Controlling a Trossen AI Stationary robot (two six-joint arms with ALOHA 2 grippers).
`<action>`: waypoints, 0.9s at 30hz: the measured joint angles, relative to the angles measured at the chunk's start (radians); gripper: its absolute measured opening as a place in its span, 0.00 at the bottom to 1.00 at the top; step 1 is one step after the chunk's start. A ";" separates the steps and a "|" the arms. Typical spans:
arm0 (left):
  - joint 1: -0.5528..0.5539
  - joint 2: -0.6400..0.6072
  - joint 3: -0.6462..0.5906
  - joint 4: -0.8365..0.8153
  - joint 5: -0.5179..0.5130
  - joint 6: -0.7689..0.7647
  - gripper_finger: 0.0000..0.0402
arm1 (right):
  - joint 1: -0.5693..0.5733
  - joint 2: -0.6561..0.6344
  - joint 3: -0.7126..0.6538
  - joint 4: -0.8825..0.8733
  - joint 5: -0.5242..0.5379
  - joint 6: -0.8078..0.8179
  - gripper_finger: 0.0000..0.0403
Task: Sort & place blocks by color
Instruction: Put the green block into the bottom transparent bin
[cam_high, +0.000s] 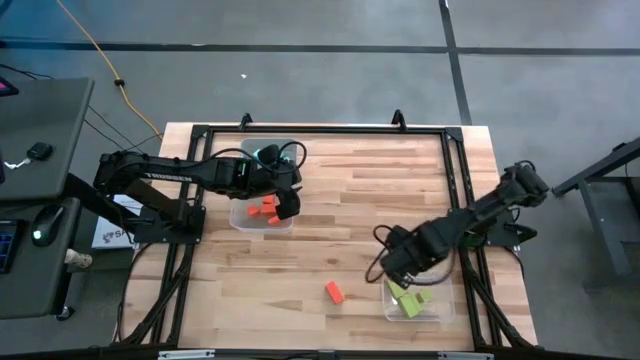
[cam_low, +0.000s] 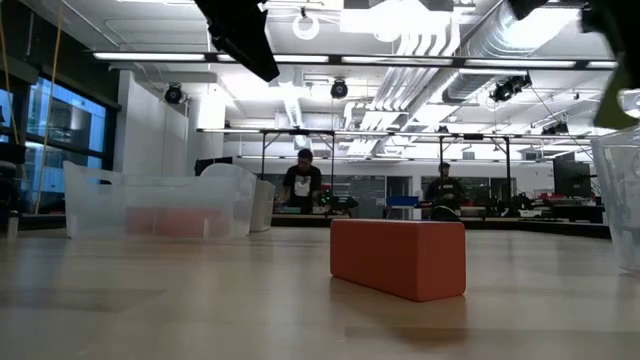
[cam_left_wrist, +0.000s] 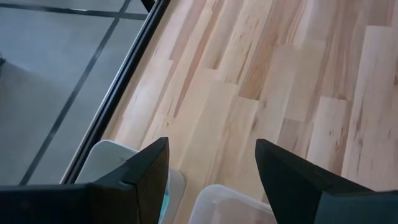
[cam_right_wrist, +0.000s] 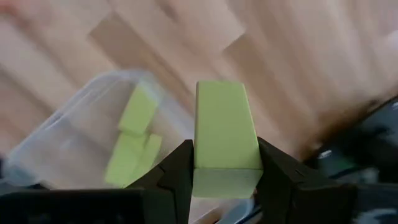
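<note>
My right gripper (cam_right_wrist: 225, 163) is shut on a yellow-green block (cam_right_wrist: 222, 127) above the clear bin (cam_high: 417, 301) near the table's near right corner, where other green blocks (cam_right_wrist: 134, 140) lie. My left gripper (cam_left_wrist: 211, 168) is open and holds nothing; it hovers over the clear bin (cam_high: 262, 212) with red-orange blocks (cam_high: 264, 209) at the table's left. A bin behind it holds a cyan block (cam_high: 265, 154). One red-orange block (cam_high: 334, 291) lies flat on the table, large in the low view (cam_low: 398, 257). My right gripper pinches the yellow-green block between its two fingers, on the two long side faces near one end (cam_right_wrist: 225, 174). The block's other end sticks out forward past the fingertips. It is lifted clear, above the bin.
A black frame (cam_high: 320, 130) runs round the table's edges. Bare wood lies in the table's middle and far right. Cables trail from the right arm (cam_high: 382, 240). In the low view people stand far back in the room (cam_low: 303, 185).
</note>
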 joint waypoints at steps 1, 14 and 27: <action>0.000 0.000 0.000 0.000 0.000 0.000 0.53 | 0.016 -0.017 -0.020 0.032 -0.019 0.030 0.29; -0.002 0.000 0.000 0.000 0.037 -0.083 0.53 | 0.192 -0.094 -0.193 0.355 -0.066 0.306 0.29; -0.002 0.000 0.000 0.000 0.060 -0.115 0.53 | 0.209 -0.093 -0.346 0.529 -0.021 0.471 0.29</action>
